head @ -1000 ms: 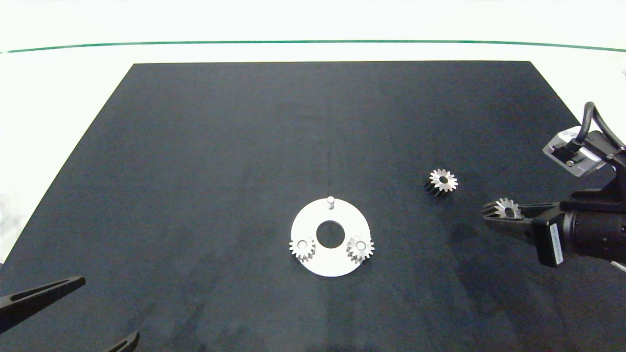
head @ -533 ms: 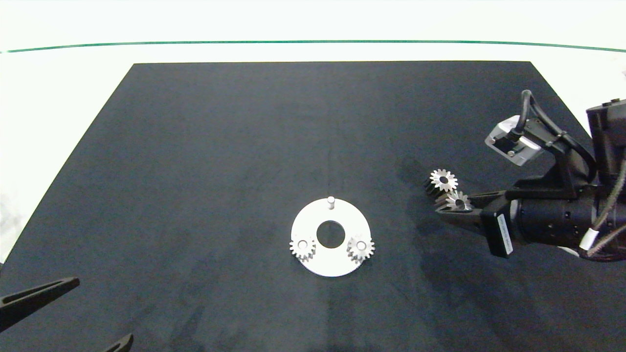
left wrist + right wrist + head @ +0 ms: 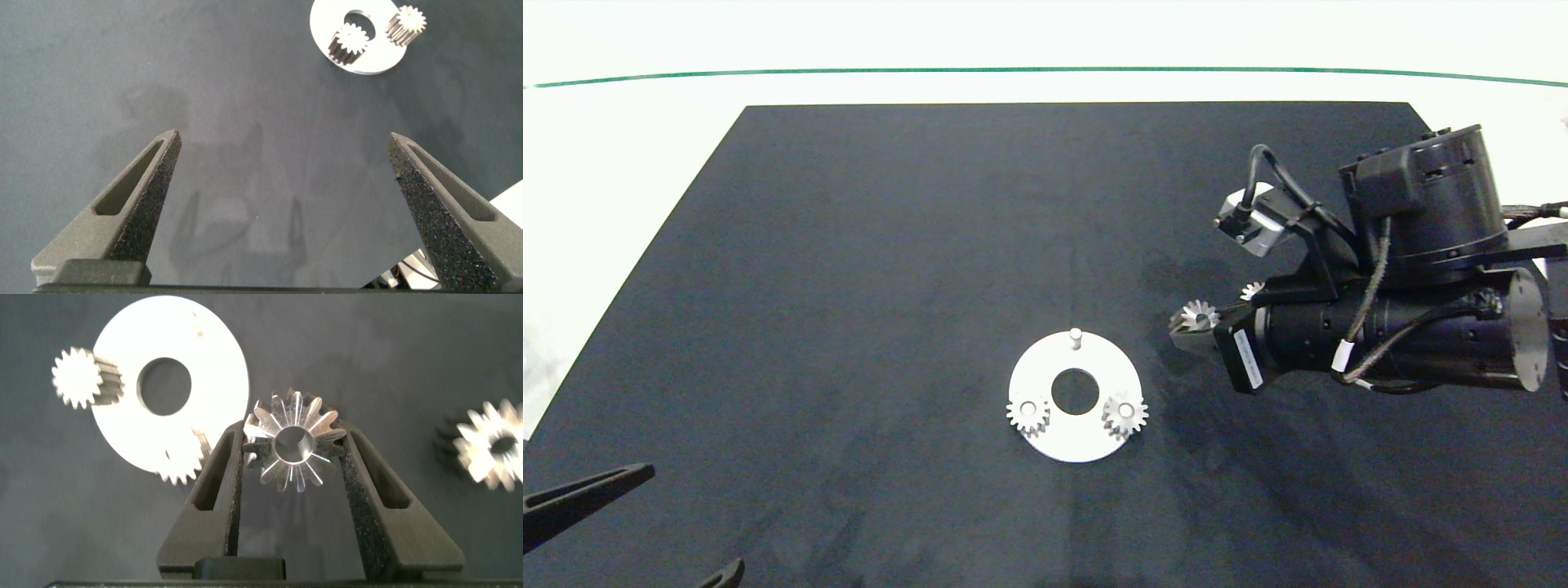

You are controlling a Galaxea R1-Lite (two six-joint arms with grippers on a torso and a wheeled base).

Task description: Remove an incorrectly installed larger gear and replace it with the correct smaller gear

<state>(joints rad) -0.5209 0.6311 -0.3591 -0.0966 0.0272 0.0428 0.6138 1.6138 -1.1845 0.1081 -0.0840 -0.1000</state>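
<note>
My right gripper (image 3: 1188, 327) is shut on the smaller gear (image 3: 1194, 315), a small silver spur gear, held above the mat just right of the white round plate (image 3: 1086, 445). In the right wrist view the smaller gear (image 3: 292, 449) sits clamped between both fingers, its bore facing the camera. The plate's rear peg (image 3: 1075, 336) is bare. Two small gears (image 3: 1027, 415) (image 3: 1125, 415) sit on the plate's front pegs. The larger gear (image 3: 1252, 290) lies on the mat, mostly hidden behind the right arm; the right wrist view shows the larger gear (image 3: 490, 445) beside the fingers. My left gripper (image 3: 286, 147) is open and holds nothing.
A black mat (image 3: 849, 245) covers the table, with white surface around it. The left gripper (image 3: 698, 516) stays at the mat's front left corner. The right arm's bulky body (image 3: 1421, 269) hangs over the right side of the mat.
The right arm has moved left with the gear in its fingers, past the gear lying on the mat, to just right of the plate. The left arm has stayed still.
</note>
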